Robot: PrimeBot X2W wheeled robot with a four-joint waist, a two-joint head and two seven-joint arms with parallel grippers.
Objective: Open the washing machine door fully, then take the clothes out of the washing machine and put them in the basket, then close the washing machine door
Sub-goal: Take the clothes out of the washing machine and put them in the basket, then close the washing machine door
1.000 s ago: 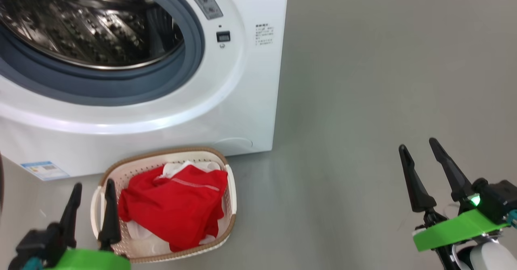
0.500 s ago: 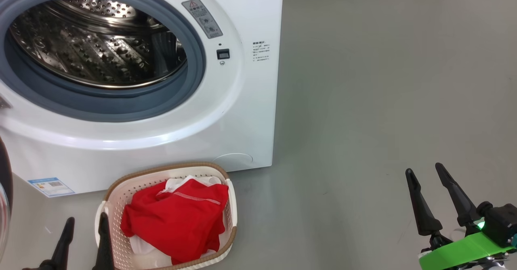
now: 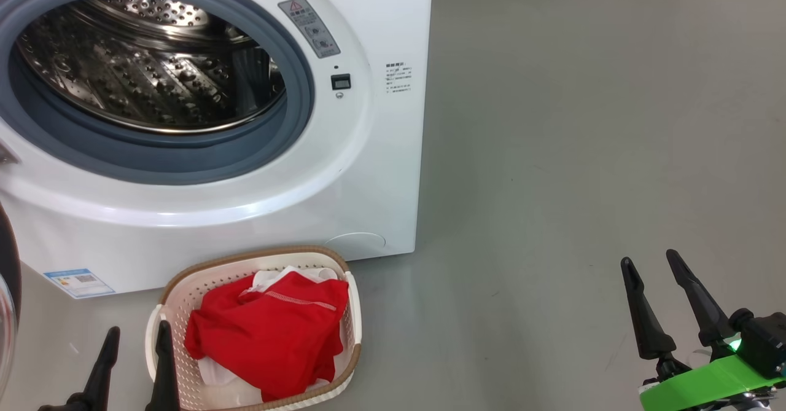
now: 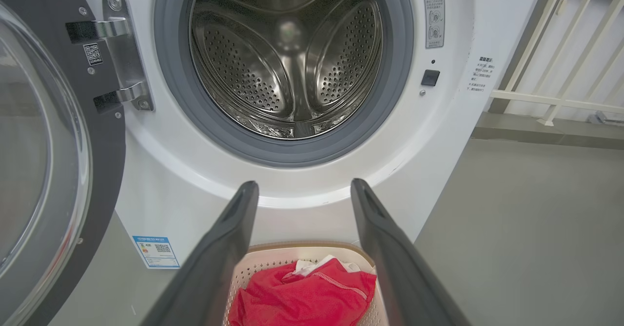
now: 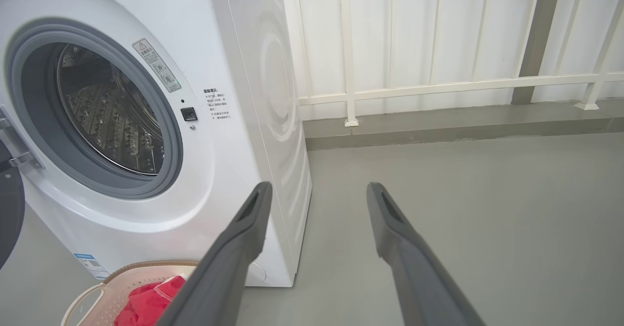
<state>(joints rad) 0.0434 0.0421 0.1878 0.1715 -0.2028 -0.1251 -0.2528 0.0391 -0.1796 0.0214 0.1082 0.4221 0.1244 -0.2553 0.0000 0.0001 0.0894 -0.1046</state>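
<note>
The white washing machine (image 3: 368,171) stands with its steel drum (image 3: 141,67) open and nothing red inside. The washing machine door (image 4: 44,145) hangs swung out to the left on its hinge, and its black rim (image 3: 7,263) shows at the head view's left edge. On the floor in front sits the basket (image 3: 184,282) with the red and white clothes (image 3: 264,331) lying in it. My left gripper (image 3: 139,331) is open just left of the basket, holding nothing. My right gripper (image 3: 648,257) is open over bare floor far to the right. In the left wrist view, the fingers (image 4: 229,248) frame the clothes (image 4: 307,297).
Grey floor (image 3: 583,153) stretches to the right of the machine. A white railing (image 5: 438,87) and a low kerb (image 5: 438,131) run behind it. A blue label sticker (image 3: 77,282) marks the machine's lower left front.
The whole head picture has shifted downward, so the camera has moved and more of the drum shows. Both grippers stay open and the clothes lie in the basket as before.
</note>
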